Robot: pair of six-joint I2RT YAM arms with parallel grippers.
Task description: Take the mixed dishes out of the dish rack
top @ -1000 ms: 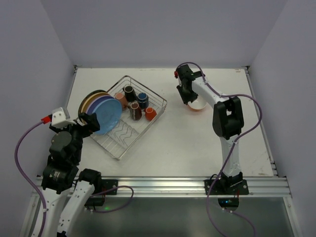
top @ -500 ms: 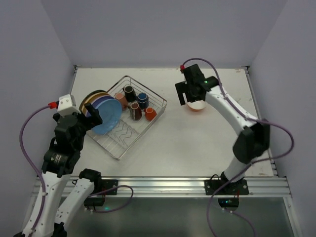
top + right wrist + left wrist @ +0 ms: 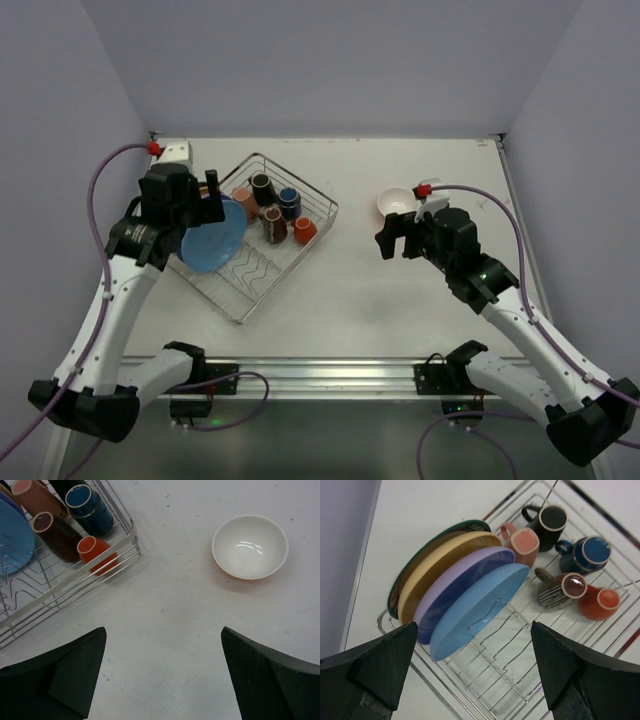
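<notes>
Both grippers stand wide open and hold nothing. Nearest is the right gripper, which hangs over the bare white table, to the right of the dish rack and on the near side of the orange bowl. The rack sits skewed on the left half of the table, and the near part of its wavy wire floor is bare. Farther in, four plates stand on edge in the dividers, leaning together. The blue plate faces the open floor, then come the lavender plate, the yellow plate and a dark-rimmed plate against the rack's left wall. The left gripper is poised above this row, one finger to either side of the blue plate's edge in the wrist view, not touching it. Next come the brown mug and the orange mug, touching side by side by the rack's right wall. About level with them, well to the right of the rack, the bowl sits upright on the table, showing its white inside. At the rack's far end are the pink mug, just beside the plates, the blue-lined mug and, farthest, the black mug.
</notes>
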